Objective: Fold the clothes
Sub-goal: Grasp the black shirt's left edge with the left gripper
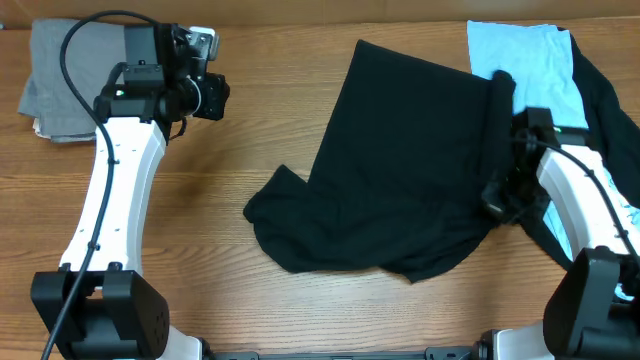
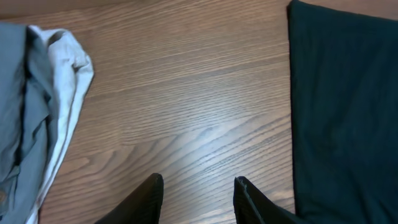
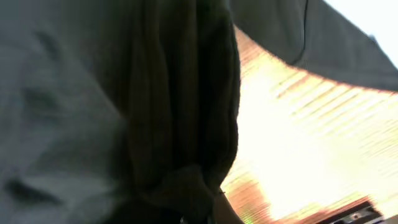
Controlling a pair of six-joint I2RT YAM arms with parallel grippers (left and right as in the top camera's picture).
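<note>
A large black T-shirt [image 1: 400, 170] lies crumpled across the middle of the table. My right gripper [image 1: 497, 195] is at its right edge, shut on a bunch of the black fabric. In the right wrist view the bunched fabric [image 3: 180, 124] fills the left half of the frame and hides the jaws [image 3: 205, 211]. My left gripper [image 1: 215, 95] is open and empty over bare wood, left of the shirt. In the left wrist view its fingers [image 2: 198, 193] are spread, with the black shirt [image 2: 342, 106] to the right and a grey and white garment [image 2: 31, 106] to the left.
A folded grey garment [image 1: 60, 80] lies at the back left corner. A light blue garment [image 1: 525, 60] lies at the back right, with another black garment [image 1: 610, 110] beside it under the right arm. Bare wood [image 1: 250, 130] lies between the left gripper and the shirt.
</note>
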